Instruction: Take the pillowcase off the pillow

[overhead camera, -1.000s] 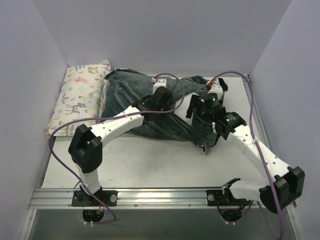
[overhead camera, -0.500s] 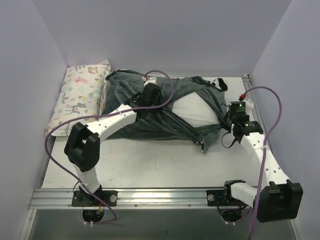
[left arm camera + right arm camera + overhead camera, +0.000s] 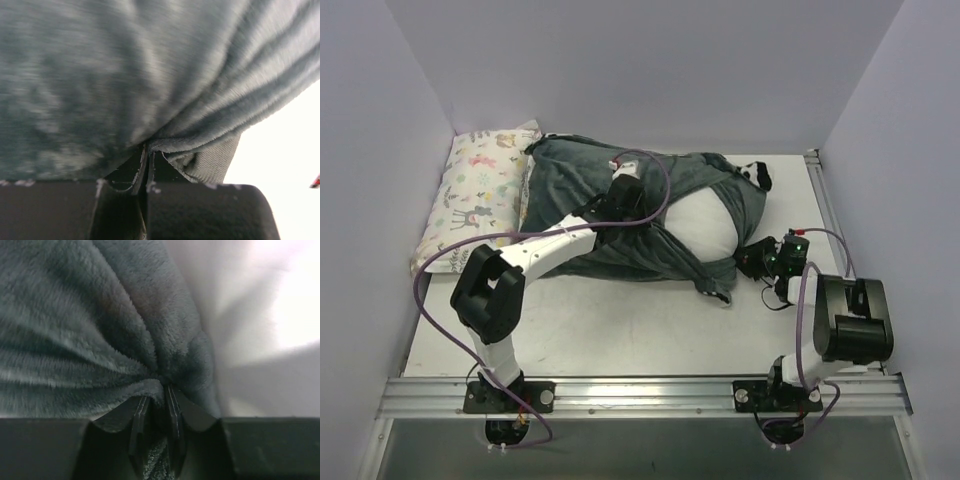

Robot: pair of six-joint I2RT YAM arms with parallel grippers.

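Right arm has come down lower at the right edge of the bedding; the left arm has shifted only a little toward the far left.

On the table (image 3: 620, 320) the pillowcase (image 3: 575, 185) lies across the far middle with its grey inner face outward. A scrap of zebra stripe shows only at the far right end. The pillow (image 3: 705, 222) is inside it, long axis running left to right, with its white body bare at the right end between stretched bands of cloth. A small printed pillow (image 3: 480, 195) sits apart at the far left.

The left gripper (image 3: 625, 195) is on top of the cover near its middle. Its wrist view shows the jaws pressed together on a fold of grey plush. The right gripper (image 3: 757, 262) sits low at the cover's near right corner, jaws likewise pinched on a gathered bunch of the same cloth.

The two holds are thus strung along the pillow's length. The bare end faces the right gripper, while most of the cloth lies left of the left one. By my reading, the cover has to slide leftward along that axis.
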